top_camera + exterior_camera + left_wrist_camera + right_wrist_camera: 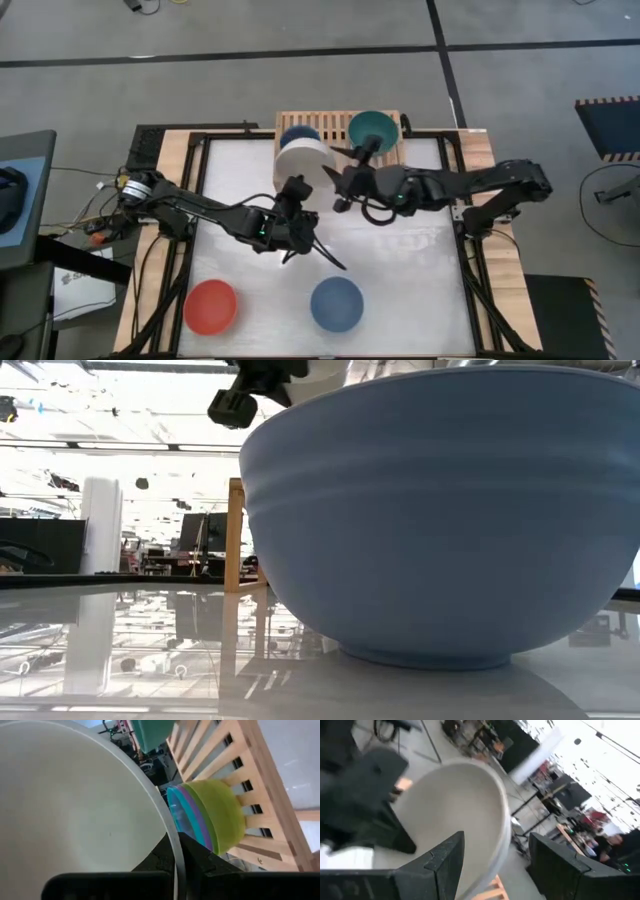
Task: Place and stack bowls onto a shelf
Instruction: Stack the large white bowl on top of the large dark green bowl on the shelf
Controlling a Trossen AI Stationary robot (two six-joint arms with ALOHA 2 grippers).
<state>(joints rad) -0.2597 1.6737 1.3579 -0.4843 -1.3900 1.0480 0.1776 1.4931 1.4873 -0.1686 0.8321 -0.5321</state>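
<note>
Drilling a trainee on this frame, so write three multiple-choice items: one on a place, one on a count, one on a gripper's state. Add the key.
1. Where is the red bowl?
A. On the shelf
B. On the table, near its front left corner
C. In the right gripper

2. How many bowls stand on the table itself?
A. None
B. Four
C. Two

3. What is the left gripper doing?
A. Shut on the white bowl's rim
B. Open and empty over the red bowl
C. Shut on the teal bowl

Key:
1 B: the high view shows the red bowl on the table, apart from both arms.
2 C: only the red bowl and the slate blue bowl sit there.
3 A: in the left wrist view, the left gripper pinches the rim of the white bowl; the right gripper is open beside it.
</note>
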